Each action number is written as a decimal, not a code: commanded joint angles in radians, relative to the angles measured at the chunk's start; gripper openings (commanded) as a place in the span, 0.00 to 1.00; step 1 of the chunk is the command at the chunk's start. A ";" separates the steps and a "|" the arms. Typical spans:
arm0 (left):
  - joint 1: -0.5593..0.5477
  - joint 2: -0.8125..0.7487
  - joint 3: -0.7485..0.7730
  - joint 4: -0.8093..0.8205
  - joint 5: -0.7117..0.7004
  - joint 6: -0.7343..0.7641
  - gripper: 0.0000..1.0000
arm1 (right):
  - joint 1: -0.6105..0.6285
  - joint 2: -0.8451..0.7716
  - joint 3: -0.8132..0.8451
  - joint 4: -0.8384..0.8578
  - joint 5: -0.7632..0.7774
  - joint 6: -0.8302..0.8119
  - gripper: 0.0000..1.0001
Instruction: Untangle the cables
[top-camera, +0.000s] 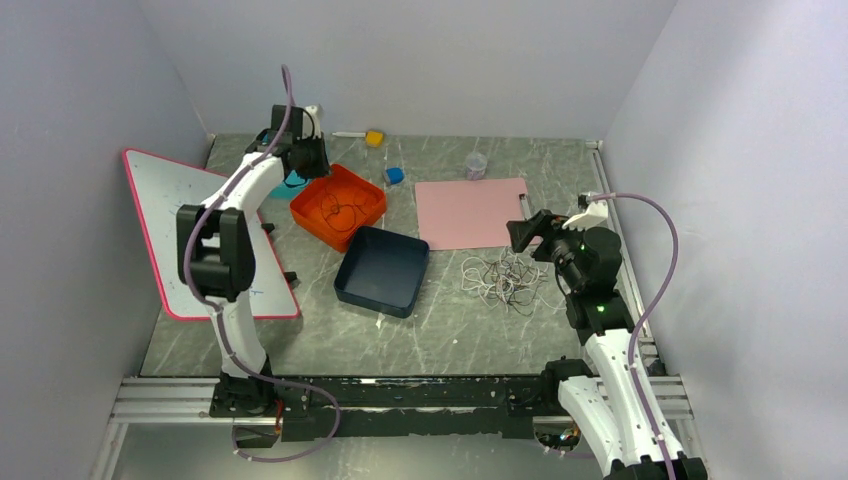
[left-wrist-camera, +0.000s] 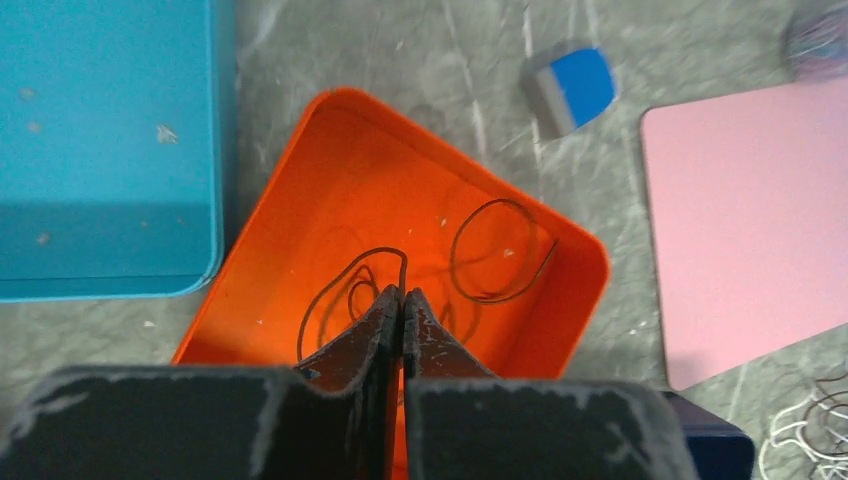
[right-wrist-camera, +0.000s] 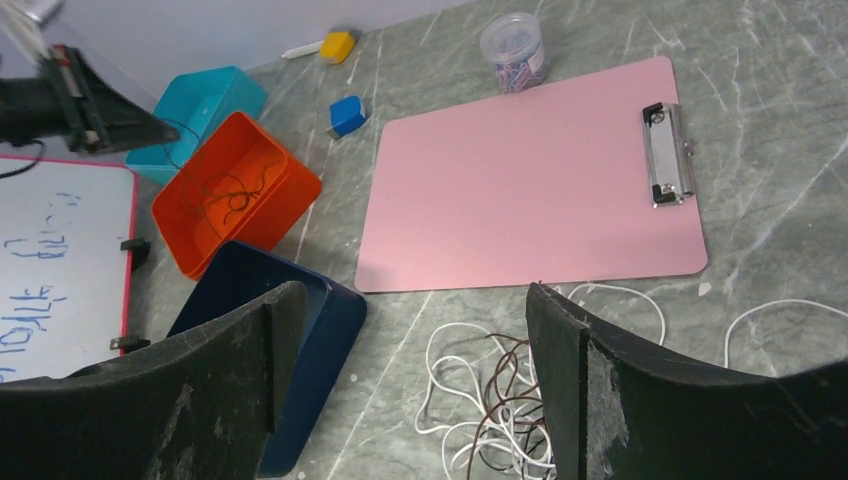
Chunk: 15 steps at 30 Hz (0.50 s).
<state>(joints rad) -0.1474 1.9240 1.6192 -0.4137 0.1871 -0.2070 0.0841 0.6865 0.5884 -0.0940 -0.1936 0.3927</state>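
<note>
Left tool shut, dark cable pinched over orange tray, 10 o'clock — release judged next; right tool gaped wide, empty, above cable tangle, 3 o'clock.

Only blue handwriting on the whiteboard shows, and it is too blurred to read.

Robot-lab test cell, no home or shop.
Grey stone-look worktop boxed in on 3 sides by plain pale walls. Alu rail at the near edge w/ left arm & right arm bolted on, purple hoses along them. Props set out as for a trial: whiteboard, pink clipboard, orange tray, navy tray.
</note>
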 joint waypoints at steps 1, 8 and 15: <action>0.003 0.093 0.062 -0.062 0.046 0.026 0.07 | -0.007 -0.002 -0.012 0.025 -0.021 0.002 0.84; -0.003 0.210 0.112 -0.118 0.059 0.046 0.07 | -0.006 -0.002 -0.016 0.020 -0.024 0.005 0.84; -0.004 0.180 0.102 -0.117 0.004 0.055 0.34 | -0.008 -0.005 -0.018 0.012 -0.020 0.004 0.84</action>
<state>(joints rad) -0.1478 2.1422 1.6901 -0.5190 0.2138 -0.1707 0.0841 0.6880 0.5808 -0.0944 -0.2073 0.3985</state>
